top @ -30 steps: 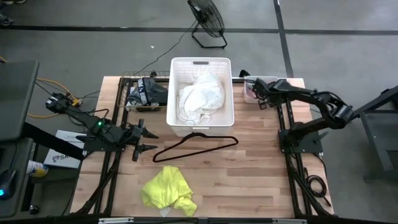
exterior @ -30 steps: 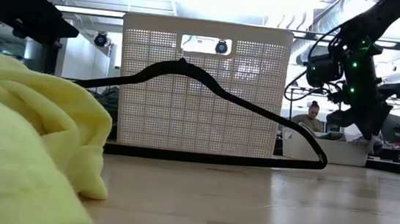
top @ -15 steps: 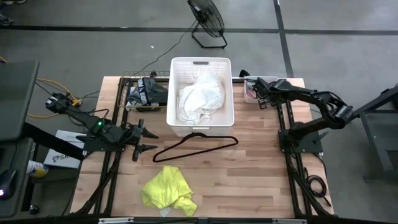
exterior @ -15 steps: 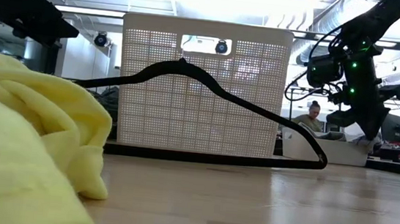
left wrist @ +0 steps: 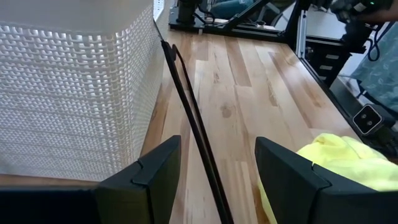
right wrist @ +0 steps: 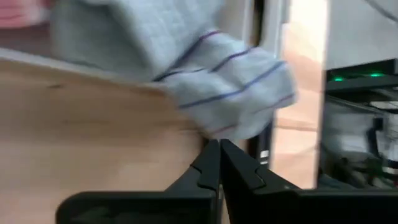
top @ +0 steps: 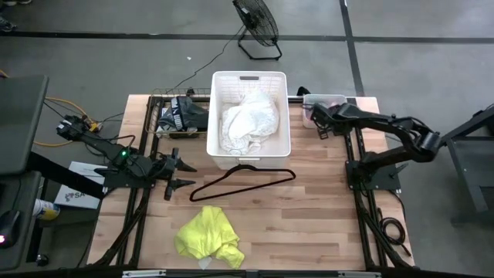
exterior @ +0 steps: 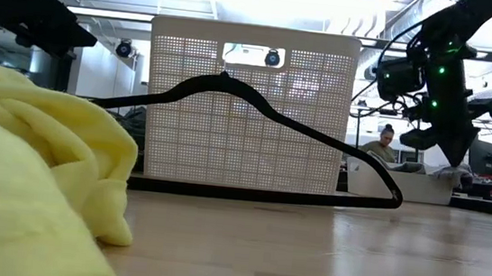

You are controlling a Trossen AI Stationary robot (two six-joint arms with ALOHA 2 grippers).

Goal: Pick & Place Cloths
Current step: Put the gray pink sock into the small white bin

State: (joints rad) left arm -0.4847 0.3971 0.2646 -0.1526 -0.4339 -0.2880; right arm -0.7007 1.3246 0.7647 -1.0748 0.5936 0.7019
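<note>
Right gripper was shut, its fingertips pinched together on the edge of a grey striped cloth at the far right corner of the table, by a small clear bin holding more pieces. Whether any fabric was truly caught between the tips could not be told. That cloth looked thin, limp and light; it would drape and slip, so a bunched fold would likely give a surer hold than a single edge.

Left gripper hung partly open and empty near the table's left side, just beside a black hanger. A white garment lay heaped in the white basket, a yellow one lay crumpled near the front edge, and dark pieces sat in a wire tray left of the basket.
</note>
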